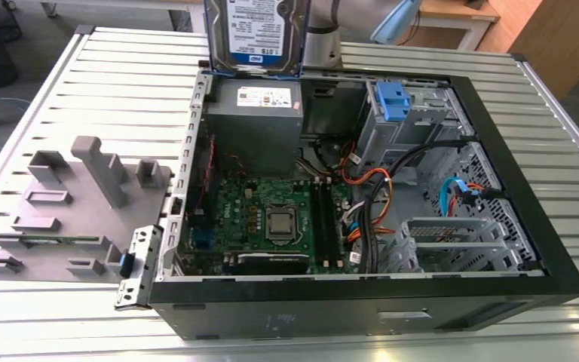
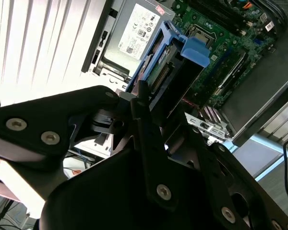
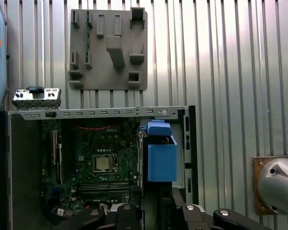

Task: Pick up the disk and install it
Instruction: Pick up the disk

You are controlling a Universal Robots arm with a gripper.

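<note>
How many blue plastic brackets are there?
2. One bracket is clipped on the disk held above the computer case; the other sits in the case's metal drive cage. More may hide inside.

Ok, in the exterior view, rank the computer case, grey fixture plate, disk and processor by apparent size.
1. computer case
2. grey fixture plate
3. disk, cut off by the picture's top edge
4. processor

Case: open black metal computer case (image 1: 370,317), on slatted silver metal table (image 1: 118,75).
Tray: grey plastic fixture tray (image 1: 68,219), beside the case, at the exterior view's left.
Disk: flat silver metal disk (image 1: 256,34), above grey metal box (image 1: 254,113) inside the case.
</note>
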